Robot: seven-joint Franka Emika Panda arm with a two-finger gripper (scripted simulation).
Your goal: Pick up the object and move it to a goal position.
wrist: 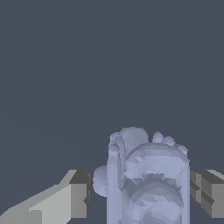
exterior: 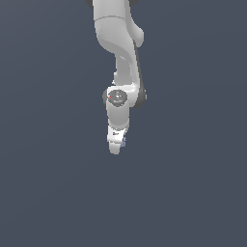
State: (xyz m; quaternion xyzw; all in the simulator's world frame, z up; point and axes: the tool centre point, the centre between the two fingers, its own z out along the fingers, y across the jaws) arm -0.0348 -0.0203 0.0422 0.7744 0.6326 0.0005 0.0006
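Arm: a white, jointed robot arm point(exterior: 118, 58) reaches down from the top of the exterior view; it hangs against a plain dark slate-grey background, and no surface edge or goal marker can be made out

Gripper: the white two-fingered gripper point(exterior: 115, 146) points downward at the arm's end; in the wrist view a pale grey finger point(wrist: 61, 202) stands on one side of the object and a darker grey padded finger point(wrist: 208, 192) on the other; the jaws look closed against it, one pad touching its flank, the other just beside a rounded knob, though actual contact there is hard to confirm

Object: a tiny pale blue-lavender lumpy, ridged thing point(wrist: 146, 179) sits between the fingers; in the exterior view only a sliver of it point(exterior: 123, 142) peeks out beside the fingertips, far smaller than the gripper

Position: whether it rests on the ground or is already lifted cannot be told; no shadow or contact line shows

Handling, as a judgement: probably very light given its size; rendered as a stiff, hard shape; the bumps and ridges give uneven faces, so it may twist or slip if pinched on a knob

Where to hold: across the broad ribbed middle, pads on the flatter flanks, not on the small protruding lumps

Risk: an off-centre pinch could let it rotate out during travel
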